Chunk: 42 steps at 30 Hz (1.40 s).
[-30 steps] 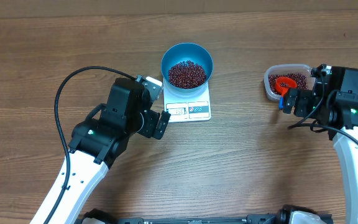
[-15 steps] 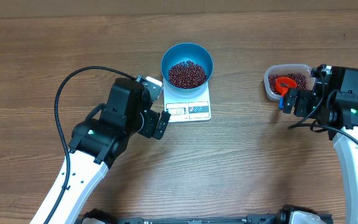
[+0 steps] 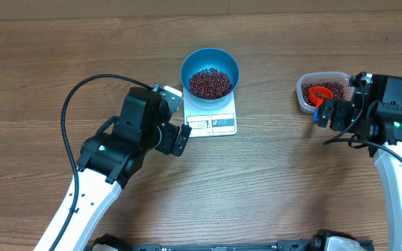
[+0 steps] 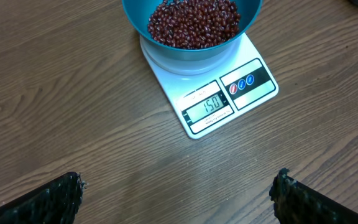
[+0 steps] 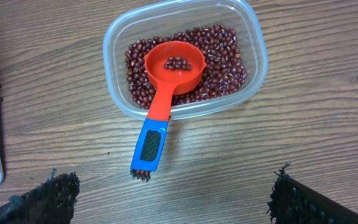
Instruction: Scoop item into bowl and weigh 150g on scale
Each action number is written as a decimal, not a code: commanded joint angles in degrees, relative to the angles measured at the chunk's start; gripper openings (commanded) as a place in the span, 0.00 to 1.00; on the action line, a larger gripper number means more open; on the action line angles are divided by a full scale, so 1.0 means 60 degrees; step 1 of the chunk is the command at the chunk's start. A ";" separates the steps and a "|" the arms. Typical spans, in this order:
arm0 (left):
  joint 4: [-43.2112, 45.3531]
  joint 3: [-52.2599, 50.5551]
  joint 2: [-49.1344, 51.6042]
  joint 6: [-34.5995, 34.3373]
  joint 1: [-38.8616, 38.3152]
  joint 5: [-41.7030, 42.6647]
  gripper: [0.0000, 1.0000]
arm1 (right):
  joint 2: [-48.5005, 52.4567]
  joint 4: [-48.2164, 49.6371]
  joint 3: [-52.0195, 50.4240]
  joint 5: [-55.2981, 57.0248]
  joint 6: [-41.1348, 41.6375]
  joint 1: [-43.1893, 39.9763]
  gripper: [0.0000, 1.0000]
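A: If you look down at the table [image 3: 292, 195], where are the beans [image 3: 210, 83]?
B: A heap of them sits in the blue bowl [image 3: 210, 57]. The bowl stands on the white scale [image 3: 222, 124], and the little screen [image 4: 211, 104] reads 150.
A: Are there more beans?
B: Yes, more lie in the clear tub [image 5: 253, 68], off to the right, well apart from the scale. A red scoop [image 5: 169, 68] rests in the tub with a few beans in its cup. Its blue handle leans out over the rim.
A: What about the left gripper [image 4: 176, 202]?
B: Its fingers are wide apart and hold nothing. It hangs near the scale's front.
A: And the right gripper [image 5: 173, 202]?
B: Wide too, with nothing in it, near the scoop's handle.
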 commanded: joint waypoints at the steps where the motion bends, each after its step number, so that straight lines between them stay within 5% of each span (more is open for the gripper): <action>1: 0.0029 -0.0036 0.0055 -0.0087 -0.0007 -0.0069 1.00 | -0.0193 0.0029 0.0229 -0.0011 -0.0069 -0.0015 1.00; 42: -0.0109 -0.0036 0.0055 -0.0087 -0.0007 -0.0069 1.00 | -0.0193 0.0029 0.0229 -0.0011 -0.0069 -0.0015 1.00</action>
